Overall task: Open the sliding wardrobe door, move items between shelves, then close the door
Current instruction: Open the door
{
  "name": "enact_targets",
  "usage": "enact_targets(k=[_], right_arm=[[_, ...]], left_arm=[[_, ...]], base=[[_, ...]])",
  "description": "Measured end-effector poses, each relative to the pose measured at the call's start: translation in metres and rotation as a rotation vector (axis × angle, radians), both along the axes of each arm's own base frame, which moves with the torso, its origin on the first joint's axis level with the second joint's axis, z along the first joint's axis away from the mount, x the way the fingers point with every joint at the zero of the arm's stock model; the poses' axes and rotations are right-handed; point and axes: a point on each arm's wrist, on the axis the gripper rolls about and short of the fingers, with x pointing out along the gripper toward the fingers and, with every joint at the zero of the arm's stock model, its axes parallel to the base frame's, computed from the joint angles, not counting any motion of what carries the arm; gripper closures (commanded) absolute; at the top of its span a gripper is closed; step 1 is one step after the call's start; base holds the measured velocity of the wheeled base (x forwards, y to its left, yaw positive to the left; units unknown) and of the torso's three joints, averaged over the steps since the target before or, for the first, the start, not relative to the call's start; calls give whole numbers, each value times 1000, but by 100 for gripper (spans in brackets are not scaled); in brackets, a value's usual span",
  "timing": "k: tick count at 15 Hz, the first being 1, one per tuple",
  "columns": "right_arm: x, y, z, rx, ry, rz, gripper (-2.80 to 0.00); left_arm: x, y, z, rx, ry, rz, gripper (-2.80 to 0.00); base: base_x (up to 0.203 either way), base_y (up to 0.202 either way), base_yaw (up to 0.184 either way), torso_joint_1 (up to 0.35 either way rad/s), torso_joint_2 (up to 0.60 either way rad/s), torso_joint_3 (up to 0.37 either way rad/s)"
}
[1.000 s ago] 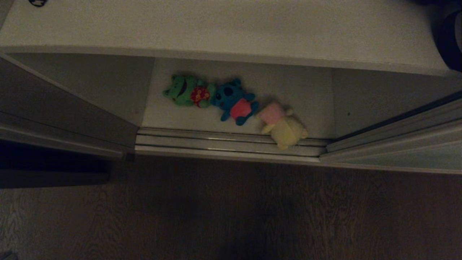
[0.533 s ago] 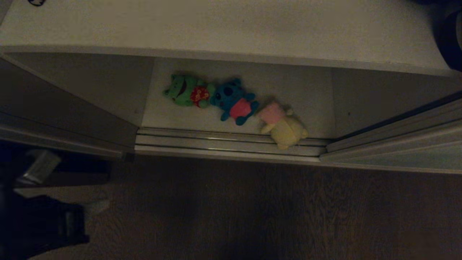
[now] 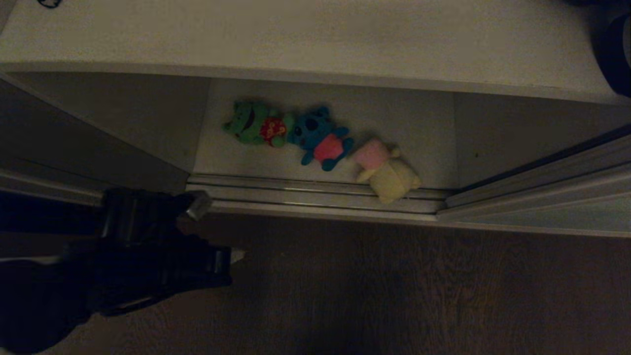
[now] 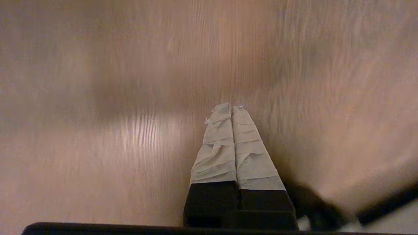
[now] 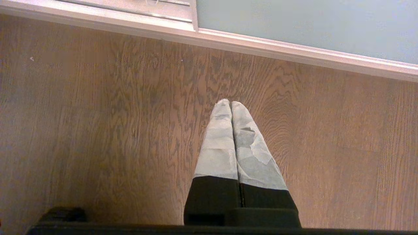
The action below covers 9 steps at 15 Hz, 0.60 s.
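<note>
We see the wardrobe open in the middle of the head view, with three plush toys lying in a row on the bottom shelf (image 3: 404, 123): the green toy (image 3: 254, 124) toward the left, the blue toy (image 3: 320, 138) touching it, and the cream-yellow toy (image 3: 387, 172) lower right, its body spilling over the ribbed floor track (image 3: 305, 195). The sliding wardrobe door (image 3: 542, 217) sits at the right edge of the frame.

Our left pincer (image 4: 232, 109) is pressed narrow, holding nothing, its arm dark at the lower left of the head view over the wooden floor (image 3: 394, 296). The right pincer (image 5: 231, 103) is likewise pinched together and empty above the floor, near the door's base.

We judge the main risk to be the yellow toy on the track: a door slid across would jam on it. Reaching in with the tips together could also shove toys rather than grasp one, and the upper shelf (image 3: 296, 34) overhanging the opening could catch the arm.
</note>
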Motion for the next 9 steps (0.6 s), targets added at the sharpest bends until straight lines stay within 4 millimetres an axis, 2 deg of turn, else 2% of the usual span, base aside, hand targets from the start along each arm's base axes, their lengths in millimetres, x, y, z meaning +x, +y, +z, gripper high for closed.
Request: enact_targets(k=[3,6,9], right_arm=[[0,0,0,0,0,0,0],[0,0,0,0,0,0,0],[0,0,0,0,0,0,0]], left_arm=[[31,-20,-4,-10,-17,0,0],[57,-32,-1,-59,-58,13,0],[74,-39,-4,-88,-137,10,0]], base=[[0,0,0,0,0,0],[0,0,0,0,0,0],[0,0,0,0,0,0]])
